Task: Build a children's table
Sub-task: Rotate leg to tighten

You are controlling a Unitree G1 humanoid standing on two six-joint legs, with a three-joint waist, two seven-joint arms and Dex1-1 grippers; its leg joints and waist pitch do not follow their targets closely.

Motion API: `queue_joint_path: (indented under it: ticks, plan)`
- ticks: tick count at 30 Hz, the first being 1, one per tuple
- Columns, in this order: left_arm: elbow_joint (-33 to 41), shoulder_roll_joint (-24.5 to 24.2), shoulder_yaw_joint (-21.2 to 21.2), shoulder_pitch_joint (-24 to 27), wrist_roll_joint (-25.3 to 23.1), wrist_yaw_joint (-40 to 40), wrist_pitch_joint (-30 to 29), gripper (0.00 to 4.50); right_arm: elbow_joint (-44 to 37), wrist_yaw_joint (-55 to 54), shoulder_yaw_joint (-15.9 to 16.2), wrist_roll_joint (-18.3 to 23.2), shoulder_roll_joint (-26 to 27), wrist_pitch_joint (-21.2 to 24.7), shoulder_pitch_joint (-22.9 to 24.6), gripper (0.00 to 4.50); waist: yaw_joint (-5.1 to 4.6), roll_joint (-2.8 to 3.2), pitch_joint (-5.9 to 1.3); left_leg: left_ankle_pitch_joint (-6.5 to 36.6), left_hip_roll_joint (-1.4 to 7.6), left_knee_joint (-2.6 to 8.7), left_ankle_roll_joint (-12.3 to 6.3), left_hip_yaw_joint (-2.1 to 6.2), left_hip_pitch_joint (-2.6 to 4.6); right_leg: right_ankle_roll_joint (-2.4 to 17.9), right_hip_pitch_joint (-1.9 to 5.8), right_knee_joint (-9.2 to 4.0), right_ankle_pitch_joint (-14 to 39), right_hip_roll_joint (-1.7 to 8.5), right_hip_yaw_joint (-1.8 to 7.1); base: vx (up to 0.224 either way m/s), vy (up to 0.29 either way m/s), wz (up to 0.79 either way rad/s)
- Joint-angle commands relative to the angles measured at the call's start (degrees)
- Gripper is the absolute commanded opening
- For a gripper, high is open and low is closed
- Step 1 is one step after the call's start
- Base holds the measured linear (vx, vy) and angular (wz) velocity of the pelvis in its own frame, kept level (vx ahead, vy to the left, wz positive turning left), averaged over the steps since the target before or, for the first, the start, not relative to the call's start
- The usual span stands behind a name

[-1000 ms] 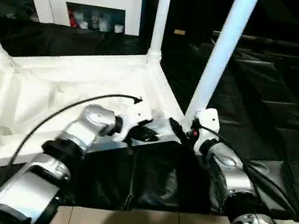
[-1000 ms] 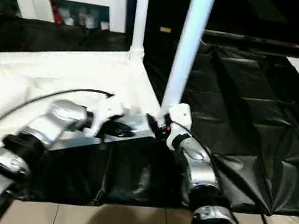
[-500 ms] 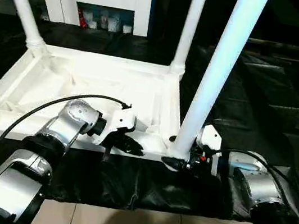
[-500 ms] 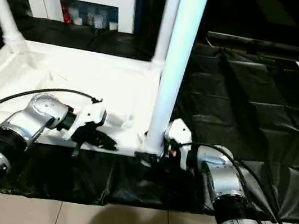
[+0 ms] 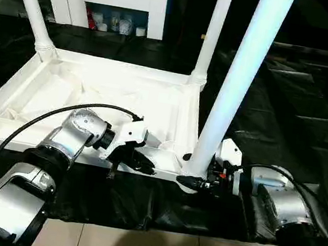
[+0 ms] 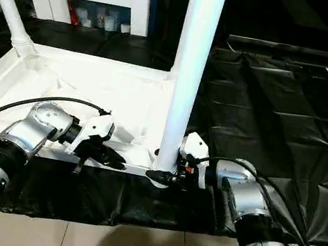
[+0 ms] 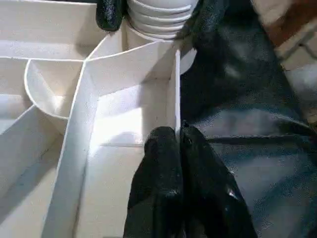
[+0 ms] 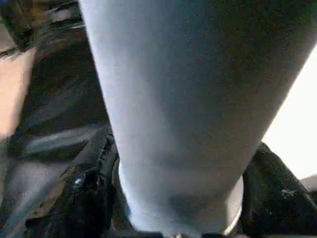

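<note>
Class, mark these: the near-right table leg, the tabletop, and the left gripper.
near-right table leg (image 5: pixel 236 78), left eye view, mid tube.
tabletop (image 5: pixel 63 91), left eye view, ribbed underside.
left gripper (image 7: pixel 179 144), left wrist view, between the fingertips.

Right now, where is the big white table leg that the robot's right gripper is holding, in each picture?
Left eye view: the leg rises right of centre, from the tabletop's near corner.
Right eye view: the same leg, near the middle.
Left wrist view: its ribbed foot sits in the corner socket.
Right wrist view: the leg stands close up between the black fingers.
Shared landmark: the right gripper around the leg's base.
</note>
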State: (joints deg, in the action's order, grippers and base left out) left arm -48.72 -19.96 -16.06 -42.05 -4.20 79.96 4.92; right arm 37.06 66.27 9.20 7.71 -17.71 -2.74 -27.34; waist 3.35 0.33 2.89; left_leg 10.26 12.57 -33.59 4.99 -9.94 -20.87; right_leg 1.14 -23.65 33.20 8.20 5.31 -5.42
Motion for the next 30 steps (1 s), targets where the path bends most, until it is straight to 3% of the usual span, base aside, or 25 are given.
queue_joint_path:
  ticks: [1,4,6,13,14,15,18,20,23,27,30]
  plan:
    - [1.1,3.2,-0.3,-0.8,-0.4,-5.1,-1.9,0.00,4.4,-9.8,-1.2,-1.4,2.7,1.1,-1.0,2.77,-0.15,-0.22,-3.71,15.4,0.67,4.21,-2.52,-0.33,0.42,11.4,3.22,-3.81,20.6,2.69,2.29,0.000,0.000,0.00]
    - [1.9,6.0,0.8,-0.8,-0.8,-12.1,-5.2,0.00,9.5,-23.6,-4.9,-1.9,5.7,1.1,-3.1,2.76,-1.32,-0.26,-3.16,19.0,0.21,4.29,-0.36,-0.02,0.93,8.6,2.74,-4.94,29.7,2.75,1.92,0.000,0.000,0.00]
    - [2.5,8.6,0.9,-0.4,-1.5,-16.8,-7.0,0.00,11.6,-30.9,-5.3,-2.9,8.0,1.2,-3.6,2.76,-1.96,-0.33,-3.12,20.4,0.01,4.18,-0.64,0.11,1.03,7.0,2.63,-5.56,32.7,2.71,1.69,0.000,0.000,0.00]
    - [3.9,14.0,-0.4,0.3,-2.7,-22.7,-8.1,0.00,15.1,-46.3,-5.7,-6.1,13.4,0.4,-5.8,2.75,-2.67,-0.38,-3.43,20.0,-0.13,4.24,-1.82,0.06,0.79,7.1,2.49,-5.53,30.2,2.48,1.76,0.000,0.000,0.00]
    - [3.9,14.2,-0.6,0.3,-2.8,-23.1,-8.0,0.00,15.5,-46.4,-6.3,-5.7,13.9,0.1,-6.1,2.75,-2.78,-0.30,-3.44,20.3,-0.13,4.20,-1.91,0.04,0.86,7.1,2.43,-5.57,30.2,2.48,1.75,0.000,0.000,0.00]
    - [3.9,14.2,-0.7,0.2,-2.8,-23.2,-7.9,0.00,15.8,-46.6,-6.9,-5.2,14.3,-0.3,-6.4,3.45,-3.02,-0.32,-3.36,20.8,-0.14,4.22,-2.09,0.06,0.73,7.0,2.47,-5.62,30.6,2.47,1.69,0.000,0.000,0.00]
    - [3.9,13.7,-0.5,0.0,-3.1,-23.3,-6.7,0.00,16.8,-45.3,-9.2,-2.7,15.2,-1.4,-7.4,3.47,-3.18,-0.12,-3.37,21.8,-0.04,4.28,-2.30,0.12,0.82,7.3,2.35,-5.70,30.3,2.45,1.70,0.000,0.000,0.00]
    - [4.1,13.3,-0.6,0.0,-3.0,-23.0,-5.8,0.00,16.8,-44.9,-9.1,-2.5,15.0,-1.9,-7.5,3.73,-3.00,-0.03,-3.46,21.7,0.13,4.26,-2.35,0.09,1.04,8.1,2.21,-5.57,28.8,2.49,1.84,0.000,0.000,0.00]
    - [4.4,11.2,-0.5,0.4,-2.0,-19.3,-3.4,0.00,14.9,-38.7,-7.0,-3.0,13.0,-3.7,-6.6,3.85,-2.72,-0.08,-3.77,19.4,0.28,4.35,-2.80,0.04,0.41,9.9,2.84,-4.76,22.9,2.51,2.13,0.000,0.000,0.00]
    - [3.7,8.1,-0.5,0.4,-1.3,-13.9,-0.9,0.00,10.7,-25.0,-4.0,-2.7,8.8,-4.4,-3.9,3.85,-2.40,-0.18,-4.39,12.9,0.30,3.78,-5.55,-0.29,-0.22,13.3,3.66,-3.25,11.5,2.48,2.38,0.000,0.000,0.00]
    - [3.2,6.5,-0.3,0.3,-0.7,-10.9,-0.3,0.00,8.2,-17.3,-2.5,-1.9,6.2,-4.2,-2.4,3.85,-1.85,-0.05,-4.15,11.8,0.46,3.77,-6.56,-0.48,-0.10,14.4,3.69,-3.19,10.6,2.47,2.31,0.000,0.000,0.00]
